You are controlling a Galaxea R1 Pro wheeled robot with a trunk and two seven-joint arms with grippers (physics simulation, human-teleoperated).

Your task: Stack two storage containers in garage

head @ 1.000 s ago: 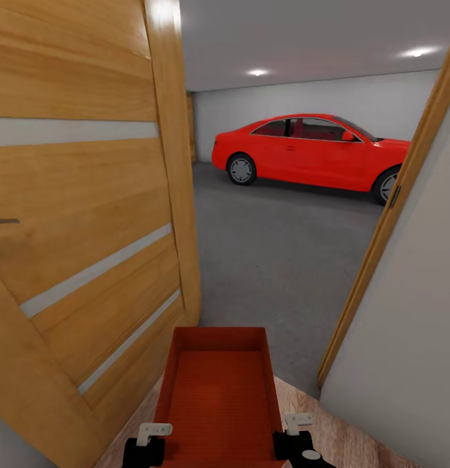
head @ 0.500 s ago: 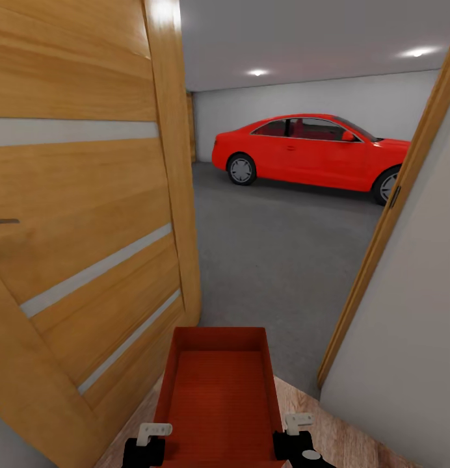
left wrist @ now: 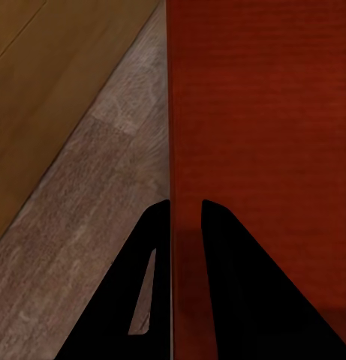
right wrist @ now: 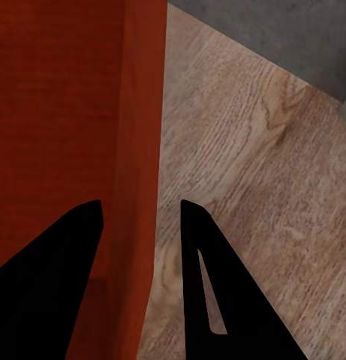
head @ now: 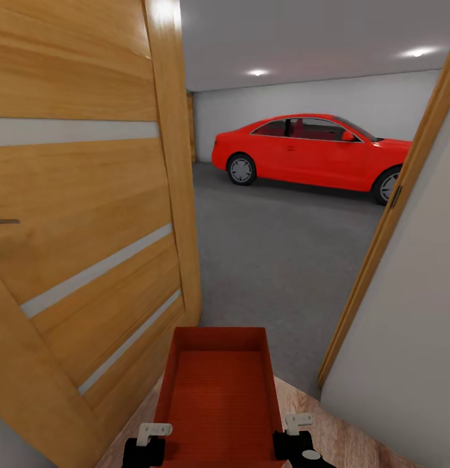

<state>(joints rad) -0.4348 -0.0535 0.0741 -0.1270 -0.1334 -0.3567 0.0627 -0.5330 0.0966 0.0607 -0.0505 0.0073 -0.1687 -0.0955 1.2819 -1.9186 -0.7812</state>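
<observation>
Your left gripper (head: 153, 434) and right gripper (head: 296, 426) each clamp a side wall of the bin (head: 218, 383); its long axis points up-frame through the doorway, apparently clear of the door (head: 88, 227).

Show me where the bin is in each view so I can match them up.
Head view: bin at bottom centre, in the doorway, held between both grippers.
Left wrist view: its wall runs between the left fingers, wood floor beside it.
Right wrist view: its wall runs between the right fingers.
Shared landmark: the wood floor under the bin.
</observation>
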